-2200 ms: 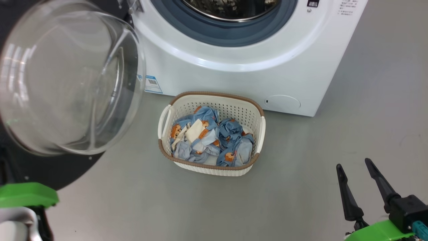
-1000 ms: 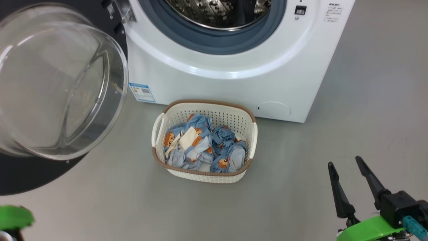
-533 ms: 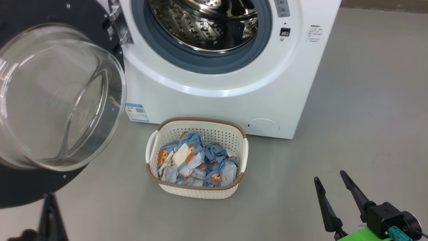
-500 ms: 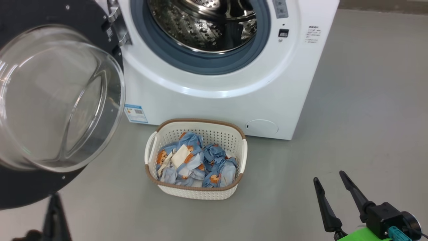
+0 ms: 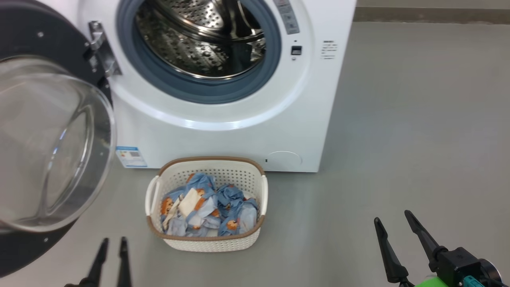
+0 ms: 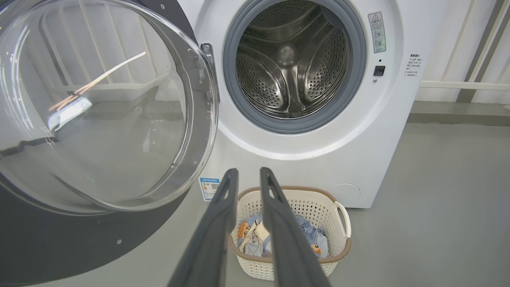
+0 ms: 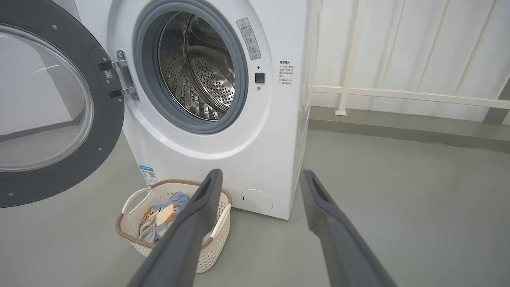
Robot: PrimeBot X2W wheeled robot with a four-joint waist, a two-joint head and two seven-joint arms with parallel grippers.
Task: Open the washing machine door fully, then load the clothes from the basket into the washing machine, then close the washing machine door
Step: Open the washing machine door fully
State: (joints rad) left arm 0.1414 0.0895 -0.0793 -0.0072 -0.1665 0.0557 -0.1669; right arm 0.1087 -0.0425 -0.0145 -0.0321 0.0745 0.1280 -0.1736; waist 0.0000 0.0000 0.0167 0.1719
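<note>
Bare grey floor (image 5: 398, 119) runs under everything. Left of the washing machine (image 5: 223, 135), the washing machine door (image 5: 48, 147) hangs swung wide on its hinge. In front of the washing machine's left corner, the left end effector (image 5: 114, 240) hovers with fingers barely parted, gripping nothing. At the washing machine's foot sits the basket (image 5: 211, 159), with the clothes (image 5: 207, 211) heaped inside. They look soft, light and crumpled, probably best pinched at a raised fold atop the heap, though loose ends may trail. Well out beyond the washing machine's right side, the right end effector (image 5: 391, 216) is spread wide and empty.
</note>
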